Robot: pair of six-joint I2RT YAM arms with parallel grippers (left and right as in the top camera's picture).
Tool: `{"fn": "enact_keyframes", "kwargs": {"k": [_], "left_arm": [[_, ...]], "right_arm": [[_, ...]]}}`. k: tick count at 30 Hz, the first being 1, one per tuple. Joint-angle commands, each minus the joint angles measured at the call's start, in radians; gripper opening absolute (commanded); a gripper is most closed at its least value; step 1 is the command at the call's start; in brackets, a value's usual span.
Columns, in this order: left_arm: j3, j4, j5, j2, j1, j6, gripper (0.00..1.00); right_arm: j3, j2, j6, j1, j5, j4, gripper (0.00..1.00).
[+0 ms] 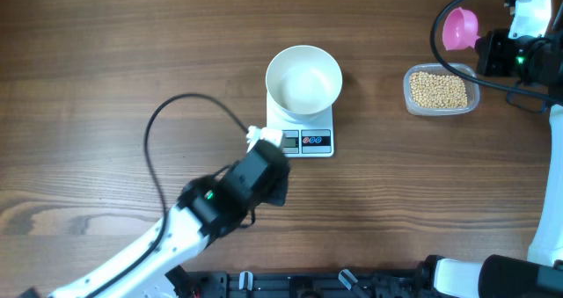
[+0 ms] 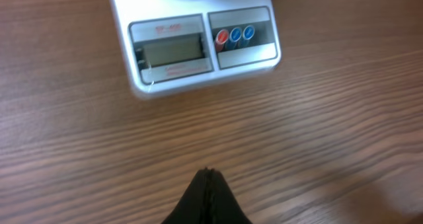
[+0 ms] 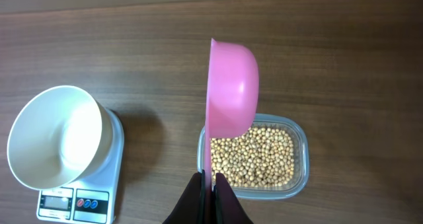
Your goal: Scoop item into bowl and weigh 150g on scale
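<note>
The white bowl (image 1: 303, 78) (image 3: 56, 135) stands empty on the white scale (image 1: 308, 141) (image 2: 198, 49) (image 3: 78, 199). The tan beans (image 1: 438, 90) (image 3: 254, 154) lie in a clear plastic tub (image 3: 301, 174) to the right of the scale. My right gripper (image 1: 482, 41) (image 3: 213, 178) is shut on the handle of a pink scoop (image 1: 460, 28) (image 3: 231, 85), held on edge above the tub's left end; its cup looks empty. My left gripper (image 1: 274, 182) (image 2: 208, 174) is shut with nothing in it, low over the wood just in front of the scale's display.
The left arm's black cable (image 1: 167, 131) loops over the table left of the scale. The right arm's cable (image 1: 449, 61) arcs past the tub. The wooden tabletop (image 1: 106, 61) stretches around the scale.
</note>
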Motion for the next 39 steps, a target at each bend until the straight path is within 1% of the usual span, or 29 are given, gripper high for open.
{"fn": "enact_keyframes", "kwargs": {"k": [1, 2, 6, 7, 10, 12, 16, 21, 24, 27, 31, 35, 38, 39], "left_arm": [[-0.173, 0.326, -0.02, -0.027, 0.023, -0.042, 0.04], [-0.194, 0.447, -0.021, 0.008, 0.023, -0.039, 0.04], [-0.185, 0.681, -0.025, 0.151, 0.023, -0.032, 0.04], [-0.172, 0.705, -0.024, 0.203, 0.023, -0.032, 0.04], [-0.124, 0.711, -0.024, 0.318, 0.023, -0.032, 0.04], [-0.117, 0.766, -0.025, 0.362, 0.023, -0.031, 0.04], [-0.117, 0.869, -0.043, 0.42, 0.023, -0.031, 0.04], [-0.117, 0.9, -0.043, 0.491, 0.023, -0.031, 0.04], [-0.117, 0.955, -0.043, 0.53, 0.023, -0.031, 0.04], [-0.117, 0.99, -0.043, 0.561, 0.026, -0.031, 0.04], [-0.117, 0.993, -0.045, 0.583, 0.049, -0.031, 0.04], [-0.117, 1.009, -0.081, 0.584, 0.079, -0.031, 0.04], [-0.117, 1.025, -0.079, 0.584, 0.09, -0.031, 0.04], [-0.117, 1.03, -0.053, 0.584, 0.09, -0.032, 0.04]], "right_arm": [[0.0, 0.008, 0.014, -0.004, -0.007, 0.021, 0.04], [0.0, 0.008, 0.014, -0.004, -0.01, 0.02, 0.05], [0.0, 0.008, 0.014, -0.004, -0.01, 0.012, 0.04], [0.0, 0.008, 0.014, -0.004, -0.01, 0.01, 0.04], [0.0, 0.008, 0.013, -0.004, -0.01, -0.011, 0.04], [0.0, 0.008, 0.013, -0.004, -0.01, -0.018, 0.04], [0.0, 0.008, 0.013, -0.004, -0.01, -0.017, 0.04], [0.0, 0.008, 0.013, -0.004, -0.01, -0.006, 0.04], [0.0, 0.008, 0.013, -0.004, -0.01, -0.005, 0.04], [0.0, 0.008, 0.013, -0.004, -0.01, -0.005, 0.04], [0.0, 0.008, 0.013, -0.004, -0.01, -0.005, 0.04], [0.0, 0.008, 0.013, -0.004, -0.01, -0.005, 0.05], [0.0, 0.008, 0.013, -0.004, -0.01, -0.001, 0.04], [0.0, 0.008, 0.013, -0.004, -0.01, 0.0, 0.04]]}}
